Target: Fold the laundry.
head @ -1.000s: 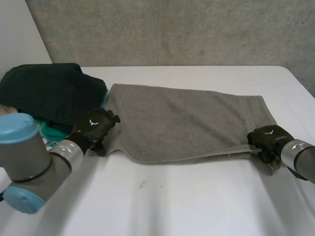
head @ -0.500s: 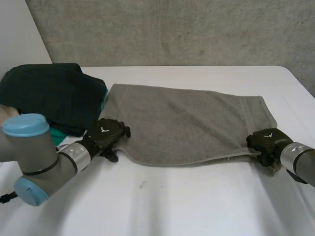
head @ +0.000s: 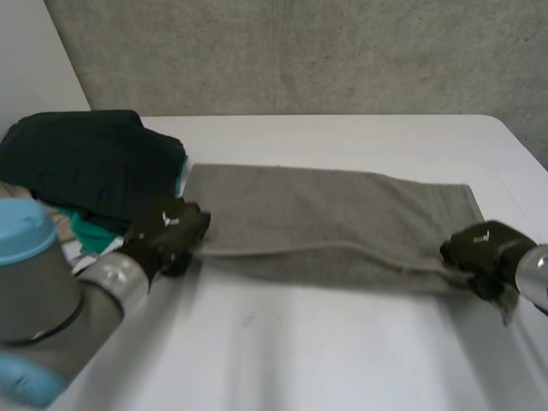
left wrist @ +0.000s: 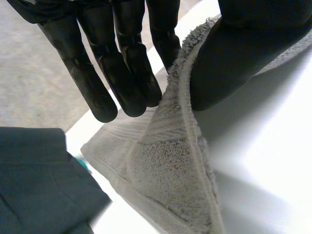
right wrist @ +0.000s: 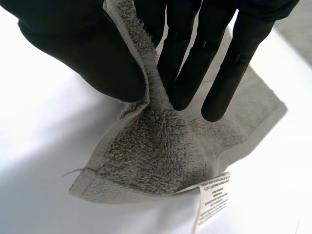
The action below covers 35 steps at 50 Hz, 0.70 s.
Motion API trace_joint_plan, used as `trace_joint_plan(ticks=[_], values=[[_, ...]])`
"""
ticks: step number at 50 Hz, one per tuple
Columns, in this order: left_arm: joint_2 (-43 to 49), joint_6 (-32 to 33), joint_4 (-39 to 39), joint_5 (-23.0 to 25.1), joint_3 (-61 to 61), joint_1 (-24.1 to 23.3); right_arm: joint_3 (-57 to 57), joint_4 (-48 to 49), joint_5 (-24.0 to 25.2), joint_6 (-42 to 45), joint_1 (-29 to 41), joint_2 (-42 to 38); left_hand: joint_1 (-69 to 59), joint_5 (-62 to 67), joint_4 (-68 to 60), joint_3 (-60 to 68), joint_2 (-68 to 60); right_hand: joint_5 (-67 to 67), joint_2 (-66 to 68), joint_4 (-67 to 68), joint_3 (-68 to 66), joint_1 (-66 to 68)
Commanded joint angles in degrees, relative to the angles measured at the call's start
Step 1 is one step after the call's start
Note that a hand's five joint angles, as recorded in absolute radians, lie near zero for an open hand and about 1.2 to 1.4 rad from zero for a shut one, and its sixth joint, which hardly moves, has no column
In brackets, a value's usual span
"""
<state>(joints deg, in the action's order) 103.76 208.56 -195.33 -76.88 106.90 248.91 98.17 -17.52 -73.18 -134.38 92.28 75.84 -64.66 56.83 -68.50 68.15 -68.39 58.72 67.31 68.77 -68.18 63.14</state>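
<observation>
Both hands are clamped on the same grey towel (head: 325, 223): the left hand (head: 171, 231), at mid-left of the head view, pinches one near corner between straight fingers and thumb, and the right hand (head: 481, 247), at the right edge, pinches the other the same way. Across the white table (head: 282, 351) the towel's long axis runs left to right through the middle of the frame, stretched between the two hands. Its far edge rests on the table, and the near edge sits raised in the two grips. Judging by this, the fold goes away from the robot, toward the upper part of the frame, where bare table lies open beyond the far edge. At upper left a pile of dark clothes (head: 86, 163) sits just beside the towel's left end, so the left side has less room. A white care label (right wrist: 213, 197) hangs at the right hand's corner.
</observation>
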Motion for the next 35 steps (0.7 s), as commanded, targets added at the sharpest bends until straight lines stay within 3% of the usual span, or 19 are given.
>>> trace_joint_plan(ticks=[1,3,6,16,27,35], values=[[-9.81,11.94,24.79,-3.36,8.06,-2.46,5.98,-11.82,-2.75,19.23,-1.14,4.05,-15.34,13.17,-11.5,11.85,-11.61,11.28,12.69,11.23,-11.82,16.86],[-8.68,14.23,30.59,-4.06,7.89,-4.12,6.16,-12.53,-4.25,21.79,-1.84,3.97,-15.34,13.17,-11.5,11.85,-11.61,11.28,12.69,11.23,-11.82,16.86],[-6.04,14.94,30.02,-4.86,6.05,-5.45,5.28,-10.61,-4.87,21.62,-1.58,3.62,-15.34,13.17,-11.5,11.85,-11.61,11.28,12.69,11.23,-11.82,16.86],[10.12,15.55,13.95,-13.55,-13.18,-7.38,-0.78,2.12,-5.22,16.71,-1.23,-3.14,-15.34,13.17,-11.5,11.85,-11.61,11.28,12.69,11.23,-11.82,16.86],[26.39,17.4,2.6,-13.91,-29.45,-8.61,-11.67,17.69,-6.71,11.33,-1.05,-17.37,-15.34,13.17,-11.5,11.85,-11.61,11.28,12.69,11.23,-11.82,16.86],[34.3,20.39,-5.3,-13.74,-35.43,-8.7,-18.62,19.98,-8.56,11.16,0.97,-23.88,-15.34,13.17,-11.5,11.85,-11.61,11.28,12.69,11.23,-11.82,16.86]])
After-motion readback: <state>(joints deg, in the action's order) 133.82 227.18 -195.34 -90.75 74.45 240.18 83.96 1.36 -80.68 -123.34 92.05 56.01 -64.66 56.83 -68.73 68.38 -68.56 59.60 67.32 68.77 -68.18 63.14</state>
